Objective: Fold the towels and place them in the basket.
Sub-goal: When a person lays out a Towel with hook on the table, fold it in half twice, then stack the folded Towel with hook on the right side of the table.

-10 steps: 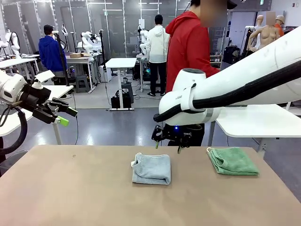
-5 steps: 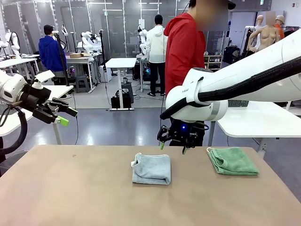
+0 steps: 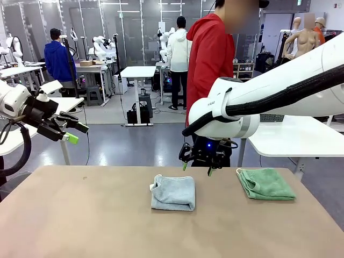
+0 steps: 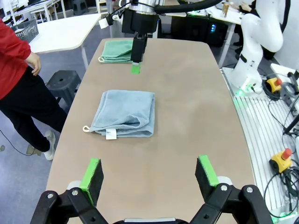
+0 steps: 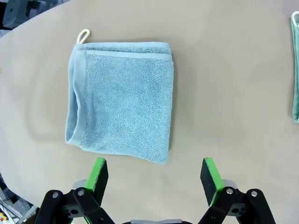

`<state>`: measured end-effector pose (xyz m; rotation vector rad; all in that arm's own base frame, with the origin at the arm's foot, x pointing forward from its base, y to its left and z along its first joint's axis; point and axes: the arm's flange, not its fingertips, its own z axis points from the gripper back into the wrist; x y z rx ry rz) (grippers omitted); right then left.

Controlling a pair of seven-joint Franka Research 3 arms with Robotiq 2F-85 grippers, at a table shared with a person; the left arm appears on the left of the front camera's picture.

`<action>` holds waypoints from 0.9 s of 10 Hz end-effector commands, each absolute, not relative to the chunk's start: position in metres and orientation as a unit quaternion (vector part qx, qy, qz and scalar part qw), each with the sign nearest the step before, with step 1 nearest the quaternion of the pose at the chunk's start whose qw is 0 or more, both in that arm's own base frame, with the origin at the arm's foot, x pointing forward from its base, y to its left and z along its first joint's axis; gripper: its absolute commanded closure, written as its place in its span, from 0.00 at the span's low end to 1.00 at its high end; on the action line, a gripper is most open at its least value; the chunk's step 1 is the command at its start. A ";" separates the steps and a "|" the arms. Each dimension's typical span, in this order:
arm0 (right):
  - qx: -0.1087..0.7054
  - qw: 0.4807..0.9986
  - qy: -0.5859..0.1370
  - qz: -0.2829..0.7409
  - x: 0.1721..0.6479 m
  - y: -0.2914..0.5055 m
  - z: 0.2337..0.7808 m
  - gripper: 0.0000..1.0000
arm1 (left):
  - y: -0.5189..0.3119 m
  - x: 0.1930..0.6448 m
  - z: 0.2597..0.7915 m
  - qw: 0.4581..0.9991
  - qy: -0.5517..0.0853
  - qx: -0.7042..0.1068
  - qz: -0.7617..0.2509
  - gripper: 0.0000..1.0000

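A grey-blue towel (image 3: 173,192) lies folded in the middle of the table, its white tag (image 4: 110,134) and loop at one edge; it also appears from above in the right wrist view (image 5: 122,99). A mint green towel (image 3: 265,184) lies folded at the right side of the table (image 4: 118,50). My right gripper (image 3: 197,165) hangs open above the far edge, between the two towels and just behind the grey-blue one (image 5: 152,173). My left gripper (image 3: 72,133) is open, raised off the table's left side (image 4: 149,173). The basket is on a white table.
A person in a red top (image 3: 212,59) stands at the far side of the table (image 3: 107,215), right behind my right arm (image 3: 269,99). White tables (image 3: 293,137) stand beyond the right edge. A dark stool (image 4: 63,81) stands beside the table.
My right arm swung a little to the right along the far edge a second ago, then held still. The towels and left arm have not moved.
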<state>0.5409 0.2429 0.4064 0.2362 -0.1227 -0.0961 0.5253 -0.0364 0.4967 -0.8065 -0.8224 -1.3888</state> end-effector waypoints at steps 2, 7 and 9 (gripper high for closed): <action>0.120 0.989 -0.067 -0.058 0.541 0.245 0.407 0.00 | -0.036 0.525 0.497 0.620 -0.355 -0.348 -0.608 0.00; 0.120 0.989 -0.067 -0.058 0.541 0.245 0.407 0.00 | -0.036 0.525 0.497 0.620 -0.355 -0.348 -0.608 0.00; 0.160 0.984 -0.056 -0.053 0.542 0.235 0.395 0.00 | -0.036 0.525 0.497 0.620 -0.355 -0.348 -0.608 0.00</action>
